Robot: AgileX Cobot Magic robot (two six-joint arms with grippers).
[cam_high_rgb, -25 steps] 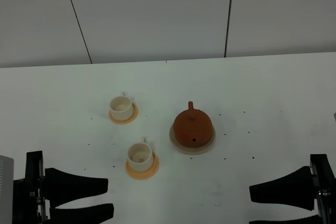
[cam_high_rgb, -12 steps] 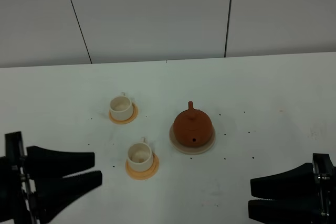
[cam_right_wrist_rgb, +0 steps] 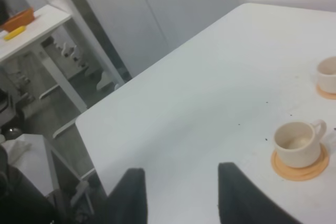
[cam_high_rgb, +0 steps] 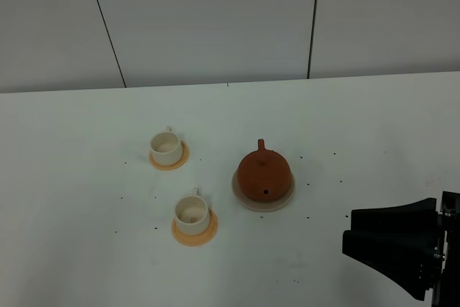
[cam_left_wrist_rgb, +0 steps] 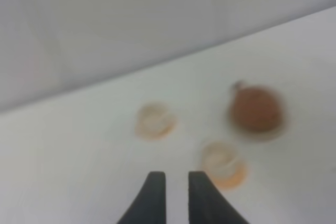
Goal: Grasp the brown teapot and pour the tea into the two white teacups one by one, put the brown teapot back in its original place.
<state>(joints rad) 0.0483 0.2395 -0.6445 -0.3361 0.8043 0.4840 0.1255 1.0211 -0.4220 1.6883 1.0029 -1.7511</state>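
Note:
The brown teapot [cam_high_rgb: 264, 172] stands upright on its beige saucer [cam_high_rgb: 287, 200] right of the table's middle. The two white teacups, far [cam_high_rgb: 166, 147] and near [cam_high_rgb: 192, 211], sit on orange coasters to its left. My right gripper [cam_high_rgb: 349, 229] is open and empty at the front right, well short of the teapot. Its wrist view shows the near cup [cam_right_wrist_rgb: 295, 140] and the far cup [cam_right_wrist_rgb: 328, 74], not the teapot. My left gripper [cam_left_wrist_rgb: 176, 179] is outside the high view. Its blurred wrist view shows its fingers narrowly apart and empty, far from the teapot [cam_left_wrist_rgb: 256, 109] and cups [cam_left_wrist_rgb: 154, 121] [cam_left_wrist_rgb: 223, 160]. No tea shows.
The white table [cam_high_rgb: 86, 177] carries small dark specks. A grey panelled wall [cam_high_rgb: 215, 19] runs behind its far edge. The right wrist view shows the table's left edge [cam_right_wrist_rgb: 100, 124] and, beyond it, a second white table [cam_right_wrist_rgb: 31, 32] and the floor.
My left gripper has drawn back out of the high view at the lower left. My right gripper has turned and shifted a little forward. The teapot and cups have not moved.

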